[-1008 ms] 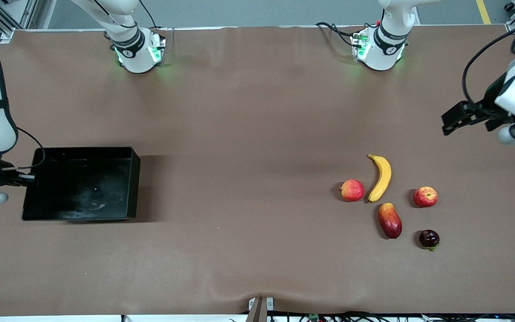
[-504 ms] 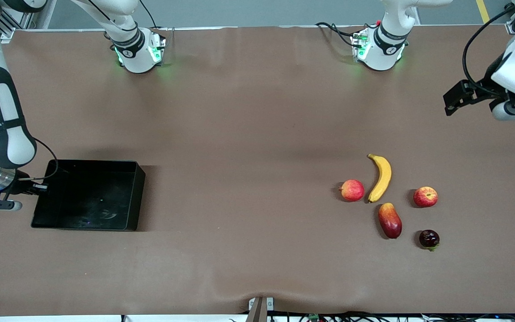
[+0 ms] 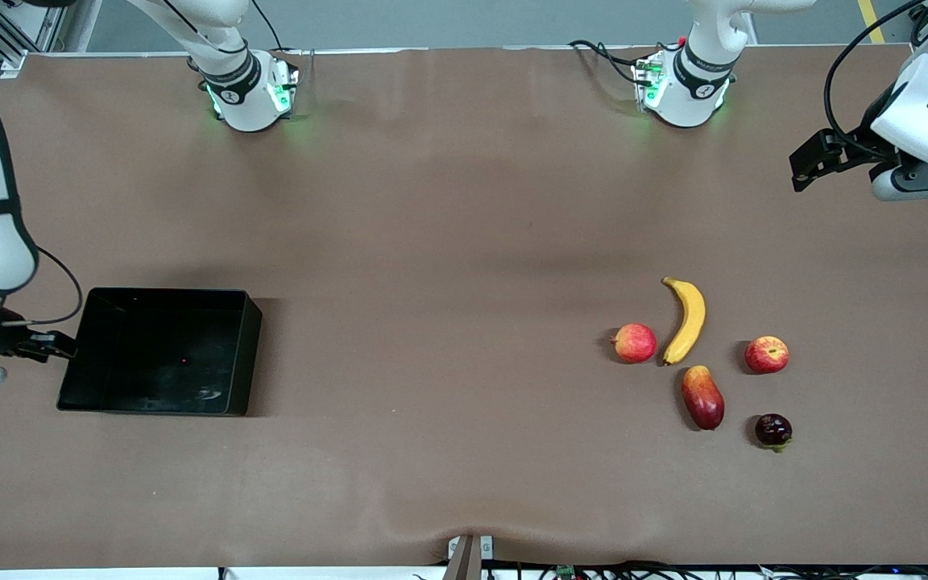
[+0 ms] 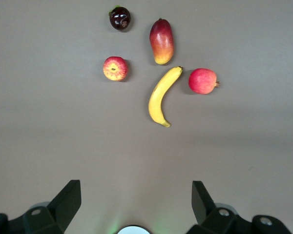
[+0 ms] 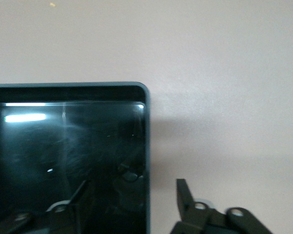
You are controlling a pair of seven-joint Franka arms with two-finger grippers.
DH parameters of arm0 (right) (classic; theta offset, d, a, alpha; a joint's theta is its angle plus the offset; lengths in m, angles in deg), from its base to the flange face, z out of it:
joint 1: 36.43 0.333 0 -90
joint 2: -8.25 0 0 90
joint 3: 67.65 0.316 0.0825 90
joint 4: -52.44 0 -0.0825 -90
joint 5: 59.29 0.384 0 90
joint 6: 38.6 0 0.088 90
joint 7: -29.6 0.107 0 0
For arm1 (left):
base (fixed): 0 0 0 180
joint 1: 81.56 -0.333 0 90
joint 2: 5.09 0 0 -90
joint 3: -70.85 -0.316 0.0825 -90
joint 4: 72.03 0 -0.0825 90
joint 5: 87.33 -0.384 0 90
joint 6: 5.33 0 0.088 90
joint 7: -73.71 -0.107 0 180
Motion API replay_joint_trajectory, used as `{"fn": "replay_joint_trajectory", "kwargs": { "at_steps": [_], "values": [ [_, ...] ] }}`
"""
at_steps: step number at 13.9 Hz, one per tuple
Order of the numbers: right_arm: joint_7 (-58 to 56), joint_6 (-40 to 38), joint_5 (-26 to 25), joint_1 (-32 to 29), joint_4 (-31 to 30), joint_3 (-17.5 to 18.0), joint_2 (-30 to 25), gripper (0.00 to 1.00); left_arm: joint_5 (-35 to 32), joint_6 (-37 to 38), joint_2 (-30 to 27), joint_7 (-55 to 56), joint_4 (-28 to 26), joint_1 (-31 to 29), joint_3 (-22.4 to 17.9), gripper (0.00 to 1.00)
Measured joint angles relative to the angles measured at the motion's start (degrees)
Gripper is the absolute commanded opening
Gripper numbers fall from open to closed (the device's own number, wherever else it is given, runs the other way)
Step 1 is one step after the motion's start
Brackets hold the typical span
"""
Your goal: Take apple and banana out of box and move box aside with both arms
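Note:
The black box (image 3: pixel 248 354) sits flat on the table toward the right arm's end. My right gripper (image 3: pixel 57 346) is open at the box's end wall. In the right wrist view it (image 5: pixel 132 185) straddles that wall (image 5: pixel 147 146), one finger inside and one outside. The yellow banana (image 3: pixel 685 320) and the deep-red apple with a yellow stem patch (image 3: pixel 767 354) lie toward the left arm's end. My left gripper (image 3: pixel 804 165) is open and empty, high over the table's end, and its wrist view (image 4: pixel 136 184) looks down on the banana (image 4: pixel 162 95) and apple (image 4: pixel 115 68).
A pinkish-red pomegranate (image 3: pixel 634 342) lies beside the banana. A red-and-orange mango (image 3: pixel 702 396) and a small dark round fruit (image 3: pixel 773 429) lie nearer the front camera. Both arm bases stand along the table's back edge.
The box shifted toward the table's middle and settled flat. The right gripper then drew back a little at its wall. The left gripper moved toward the bases' edge.

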Motion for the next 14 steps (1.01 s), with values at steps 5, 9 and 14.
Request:
{"fn": "replay_joint_trajectory", "kwargs": {
  "at_steps": [5, 9, 14],
  "values": [
    [2.3, -12.1, 0.0, 3.1, 0.5, 0.5, -7.3, 1.0, 0.4, -1.0, 1.1, 0.0, 0.0, -0.6, -0.6, 1.0],
    [10.6, -23.9, -0.5, 7.8, 0.6, 0.5, -13.8, 1.0, 0.5, -1.1, 1.7, 0.0, 0.0, -0.6, -0.6, 1.0],
    [17.9, -34.1, -2.0, 12.0, 0.6, 0.7, -20.4, 1.0, 0.5, -1.1, 1.6, -1.4, 0.4, -0.8, -2.0, 1.0]
  ]
}}
